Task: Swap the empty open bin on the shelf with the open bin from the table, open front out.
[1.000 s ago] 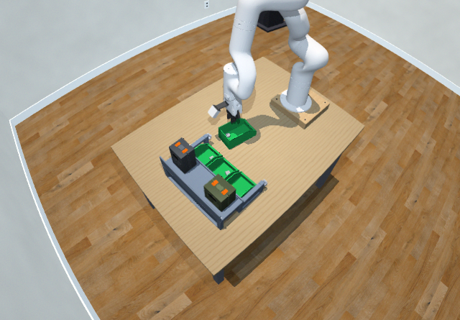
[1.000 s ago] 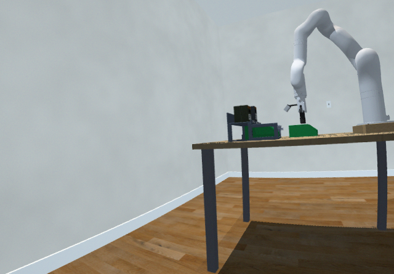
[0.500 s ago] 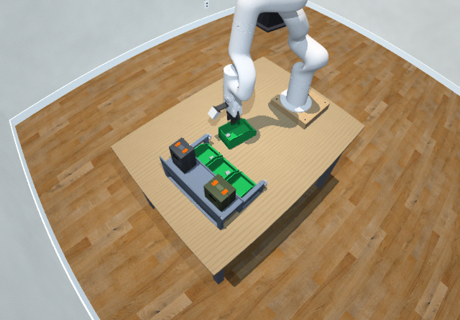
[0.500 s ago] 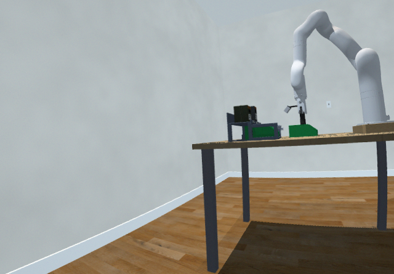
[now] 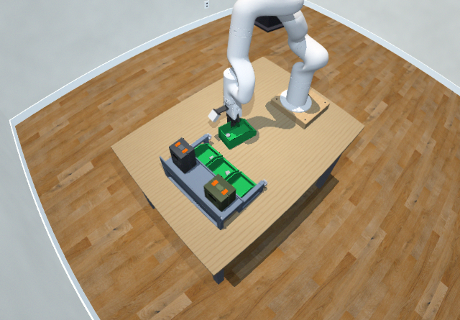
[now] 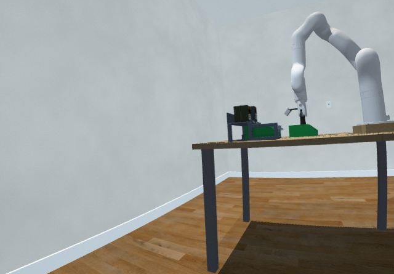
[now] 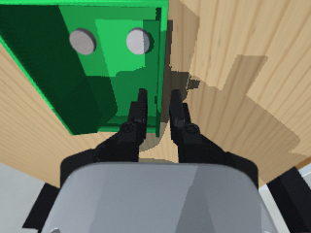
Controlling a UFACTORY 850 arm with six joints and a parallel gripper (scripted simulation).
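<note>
The green bin (image 5: 237,134) holding two grey discs (image 7: 83,41) stands on the worktop (image 5: 297,153), just beside the shelf (image 5: 192,183). The jaws of the gripper (image 7: 157,109) are narrow, straddling the bin's side wall without clamping it.

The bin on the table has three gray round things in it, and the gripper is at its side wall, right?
Not quite. The bin on the table has two gray round things in it, one beside the other, not three. The wrist view shows both plainly. The rest is right: the gripper is at the bin's side wall.
</note>
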